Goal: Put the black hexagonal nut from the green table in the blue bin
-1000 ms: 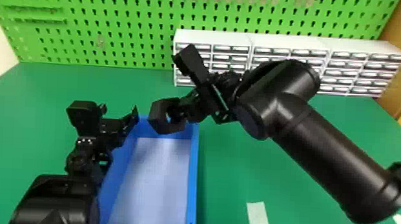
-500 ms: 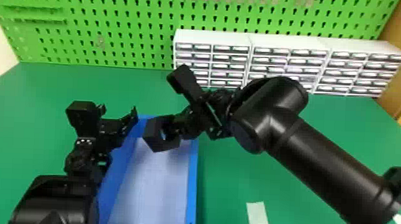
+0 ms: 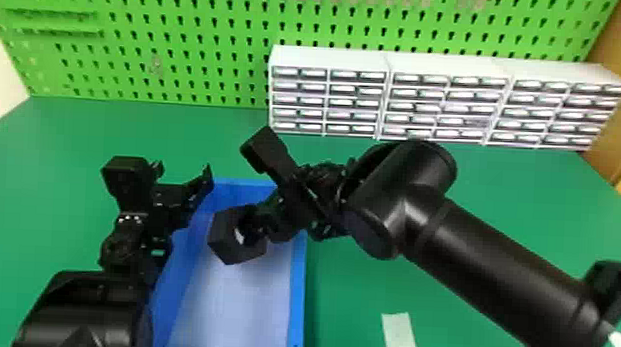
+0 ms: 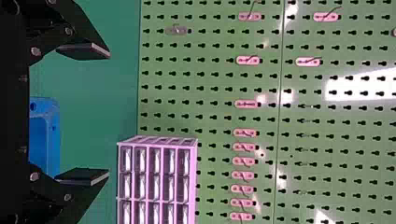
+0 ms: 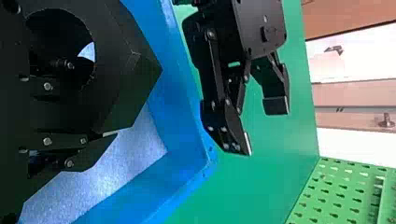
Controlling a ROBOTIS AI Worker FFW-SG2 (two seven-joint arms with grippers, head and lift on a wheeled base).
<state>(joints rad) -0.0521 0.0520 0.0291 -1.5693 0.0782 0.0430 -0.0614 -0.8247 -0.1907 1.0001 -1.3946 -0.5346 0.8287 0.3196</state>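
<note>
In the head view my right gripper point(image 3: 253, 227) holds the black hexagonal nut point(image 3: 224, 237) over the back part of the blue bin point(image 3: 296, 305). Seen from the right wrist, the nut point(image 5: 133, 93) is tilted, with its hole facing the wrist; the right gripper point(image 5: 100, 101) is shut on its wall, and the finger on the hole side is partly hidden. The bin's pale floor point(image 5: 112, 172) lies beyond it. My left gripper point(image 3: 183, 172) stands open and empty at the bin's back left corner; the left wrist view shows the left gripper's point(image 4: 95, 113) fingers wide apart.
White drawer cabinets point(image 3: 329, 58) stand at the back of the green table point(image 3: 349, 287), before a green pegboard point(image 3: 188, 75). A pale strip point(image 3: 400, 339) lies right of the bin. The left gripper is close to the nut's left side.
The right arm has brought the nut from above the bin's back edge toward the robot and slightly left, over the bin's inside. My left arm has kept still.
</note>
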